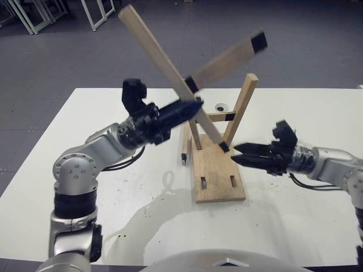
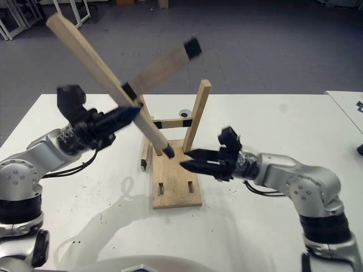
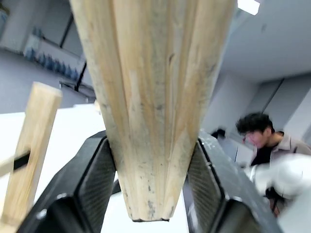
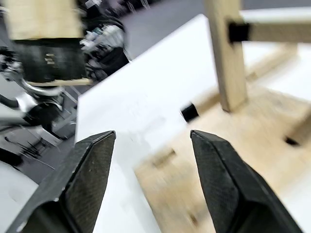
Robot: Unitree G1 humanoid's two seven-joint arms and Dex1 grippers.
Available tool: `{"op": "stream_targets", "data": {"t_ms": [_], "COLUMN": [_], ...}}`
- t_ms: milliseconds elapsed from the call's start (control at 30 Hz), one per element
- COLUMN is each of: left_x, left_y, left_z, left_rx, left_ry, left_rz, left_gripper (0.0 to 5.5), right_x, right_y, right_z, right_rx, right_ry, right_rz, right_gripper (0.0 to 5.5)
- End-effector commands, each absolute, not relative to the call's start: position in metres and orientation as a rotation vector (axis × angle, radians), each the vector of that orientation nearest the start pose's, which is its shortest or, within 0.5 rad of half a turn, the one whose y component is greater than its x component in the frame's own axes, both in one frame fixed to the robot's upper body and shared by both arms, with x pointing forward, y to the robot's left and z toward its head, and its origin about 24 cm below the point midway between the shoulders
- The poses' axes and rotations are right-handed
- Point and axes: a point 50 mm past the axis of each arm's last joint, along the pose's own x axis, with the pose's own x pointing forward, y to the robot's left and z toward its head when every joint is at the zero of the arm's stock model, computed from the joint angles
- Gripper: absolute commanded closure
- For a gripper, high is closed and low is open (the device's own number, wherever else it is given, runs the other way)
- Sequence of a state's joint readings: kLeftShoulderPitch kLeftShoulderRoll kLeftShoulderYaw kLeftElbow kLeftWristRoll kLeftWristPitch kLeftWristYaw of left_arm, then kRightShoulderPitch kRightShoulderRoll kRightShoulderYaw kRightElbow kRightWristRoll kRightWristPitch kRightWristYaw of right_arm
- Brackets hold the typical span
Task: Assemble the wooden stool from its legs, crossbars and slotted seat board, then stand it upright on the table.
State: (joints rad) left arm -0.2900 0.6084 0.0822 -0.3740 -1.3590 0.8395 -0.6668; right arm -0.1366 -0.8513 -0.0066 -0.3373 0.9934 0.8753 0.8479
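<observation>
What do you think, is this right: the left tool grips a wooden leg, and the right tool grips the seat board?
One part is wrong. The left tool grips a wooden leg, but the right tool is open and empty near the seat board; the right wrist view shows it.

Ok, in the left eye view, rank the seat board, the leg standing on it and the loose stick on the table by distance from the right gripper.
1. Seat board: just beside the right gripper, by its open fingers.
2. Standing leg: at the board's far end.
3. Loose stick: on the table past the board's left edge.
</observation>
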Motion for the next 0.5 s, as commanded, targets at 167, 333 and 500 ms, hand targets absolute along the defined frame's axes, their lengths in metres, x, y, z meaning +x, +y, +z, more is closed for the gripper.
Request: {"op": "stream_targets", "data": {"t_ms": [167,333,500], "left_x": [0.23,0.24,0.248], "left_y": [0.145,0.143,0.146], "left_z": [0.112,0.086,0.071], "left_rx": [-0.264,-0.182,-0.112], "left_ry": [0.234,0.229,0.266], "left_rz": [-1.409,-1.402,-1.412], "left_gripper": [3.46,3.46,3.46], "right_x": [0.22,0.218,0.216], "right_y": [-0.2,-0.198,-0.197], "right_z": [0.111,0.109,0.107], "right_rx": [0.107,0.099,0.097], "right_ry": [0.556,0.567,0.577], "right_rz": [1.15,1.163,1.159], "right_gripper": [2.66,2.66,2.66]}}
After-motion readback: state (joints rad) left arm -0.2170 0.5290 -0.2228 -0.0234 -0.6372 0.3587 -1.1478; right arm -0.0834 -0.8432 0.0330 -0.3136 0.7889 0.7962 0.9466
